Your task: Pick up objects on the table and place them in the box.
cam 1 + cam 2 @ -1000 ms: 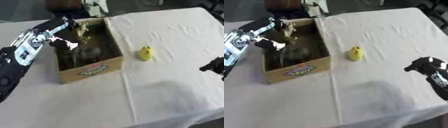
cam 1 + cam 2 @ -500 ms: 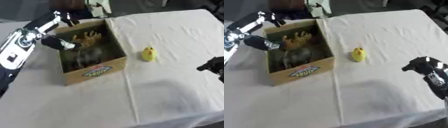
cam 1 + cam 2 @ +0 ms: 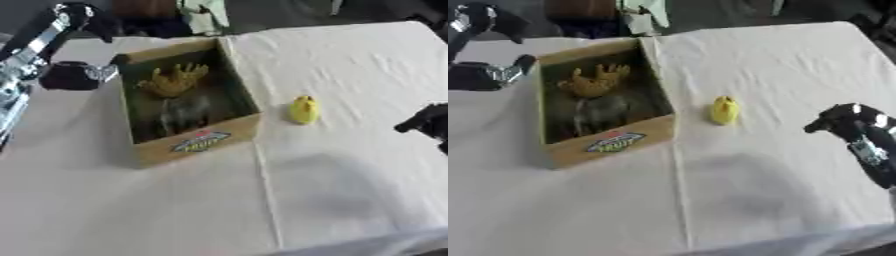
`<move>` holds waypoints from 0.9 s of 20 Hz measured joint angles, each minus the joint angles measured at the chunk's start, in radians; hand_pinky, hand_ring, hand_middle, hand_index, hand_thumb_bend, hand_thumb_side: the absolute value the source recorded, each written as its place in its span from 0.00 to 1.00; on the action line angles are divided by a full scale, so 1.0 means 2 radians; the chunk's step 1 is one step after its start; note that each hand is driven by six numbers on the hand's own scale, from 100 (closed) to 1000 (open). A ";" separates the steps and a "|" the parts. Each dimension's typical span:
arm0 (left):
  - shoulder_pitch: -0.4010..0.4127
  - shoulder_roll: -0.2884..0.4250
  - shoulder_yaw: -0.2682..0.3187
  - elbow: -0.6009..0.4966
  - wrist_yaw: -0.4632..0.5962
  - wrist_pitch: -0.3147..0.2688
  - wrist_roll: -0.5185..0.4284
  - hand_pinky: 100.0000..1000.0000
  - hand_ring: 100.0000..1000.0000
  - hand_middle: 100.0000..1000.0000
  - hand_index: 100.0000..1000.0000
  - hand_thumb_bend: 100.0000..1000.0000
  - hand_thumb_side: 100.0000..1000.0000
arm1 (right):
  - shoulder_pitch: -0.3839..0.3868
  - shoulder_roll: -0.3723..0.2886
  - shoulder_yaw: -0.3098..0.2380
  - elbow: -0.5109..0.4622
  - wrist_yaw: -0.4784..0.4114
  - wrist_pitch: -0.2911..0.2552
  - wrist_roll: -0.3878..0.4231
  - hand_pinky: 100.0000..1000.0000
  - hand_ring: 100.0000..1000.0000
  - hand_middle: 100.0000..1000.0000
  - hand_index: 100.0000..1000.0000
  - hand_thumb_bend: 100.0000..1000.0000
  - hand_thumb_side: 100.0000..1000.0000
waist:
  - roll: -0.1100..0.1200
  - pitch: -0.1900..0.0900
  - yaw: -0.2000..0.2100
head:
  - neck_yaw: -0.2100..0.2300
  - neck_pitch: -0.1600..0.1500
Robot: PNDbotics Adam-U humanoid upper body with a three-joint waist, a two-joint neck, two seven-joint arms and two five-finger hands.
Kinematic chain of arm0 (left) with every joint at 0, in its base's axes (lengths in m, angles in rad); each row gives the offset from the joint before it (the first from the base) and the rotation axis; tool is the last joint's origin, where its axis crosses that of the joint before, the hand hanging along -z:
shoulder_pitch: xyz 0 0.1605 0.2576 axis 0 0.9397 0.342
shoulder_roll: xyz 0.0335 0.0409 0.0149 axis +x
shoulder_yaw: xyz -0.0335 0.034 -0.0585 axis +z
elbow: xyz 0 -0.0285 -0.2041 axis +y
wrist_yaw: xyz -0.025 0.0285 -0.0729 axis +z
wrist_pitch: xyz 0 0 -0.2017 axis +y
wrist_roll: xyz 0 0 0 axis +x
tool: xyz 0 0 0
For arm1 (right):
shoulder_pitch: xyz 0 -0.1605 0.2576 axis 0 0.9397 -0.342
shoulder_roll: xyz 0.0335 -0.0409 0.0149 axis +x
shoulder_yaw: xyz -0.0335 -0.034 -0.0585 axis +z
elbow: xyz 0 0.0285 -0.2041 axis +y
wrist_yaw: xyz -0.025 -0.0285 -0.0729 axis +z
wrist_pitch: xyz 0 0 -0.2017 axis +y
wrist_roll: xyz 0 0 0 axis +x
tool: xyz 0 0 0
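An open cardboard box (image 3: 194, 144) stands left of centre on the white cloth. Inside it lie a yellow-brown toy (image 3: 173, 80) and a grey thing (image 3: 184, 113). A small yellow object (image 3: 304, 110) rests on the cloth just right of the box. My left hand (image 3: 72, 75) hovers outside the box's left wall, near its far corner, fingers relaxed and holding nothing. My right hand (image 3: 843, 119) hovers well above the table at the right edge, open and empty, well to the right of the yellow object.
The white tablecloth (image 3: 350, 190) covers the table, with its front edge at the lower right. Dark shapes and a pale green-white thing (image 3: 203, 15) sit beyond the table's far edge, behind the box.
My left hand has drawn back from over the box's inside to beyond its left wall. The yellow-brown toy now lies uncovered in the box. The right hand has barely moved.
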State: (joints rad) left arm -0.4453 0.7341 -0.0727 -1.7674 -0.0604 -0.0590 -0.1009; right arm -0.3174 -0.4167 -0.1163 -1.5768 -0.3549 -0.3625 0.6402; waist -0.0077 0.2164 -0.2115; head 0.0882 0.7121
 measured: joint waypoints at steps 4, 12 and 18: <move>0.045 -0.001 0.020 -0.054 0.037 0.011 0.030 0.72 0.54 0.54 0.72 0.11 0.02 | -0.021 -0.042 0.006 0.014 -0.007 -0.037 0.001 0.69 0.62 0.52 0.69 0.00 0.25 | -0.001 0.000 0.017 | -0.003 0.000; 0.102 -0.034 0.042 -0.102 0.063 0.027 0.062 0.71 0.53 0.53 0.71 0.08 0.08 | -0.063 -0.098 0.030 0.058 -0.003 -0.085 -0.008 0.69 0.64 0.55 0.72 0.00 0.07 | -0.003 0.000 0.044 | -0.011 0.000; 0.127 -0.070 0.048 -0.106 0.063 0.032 0.067 0.71 0.52 0.52 0.71 0.06 0.14 | -0.099 -0.116 0.047 0.109 0.036 -0.107 -0.030 0.70 0.67 0.58 0.75 0.00 0.00 | -0.004 0.003 0.061 | -0.018 -0.001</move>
State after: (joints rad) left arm -0.1906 0.5932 0.0237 -1.9793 0.0666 0.0052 0.0321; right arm -0.5154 -0.6495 -0.0217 -1.3588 -0.2838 -0.5766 0.5803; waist -0.0162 0.2226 -0.0893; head 0.0516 0.7110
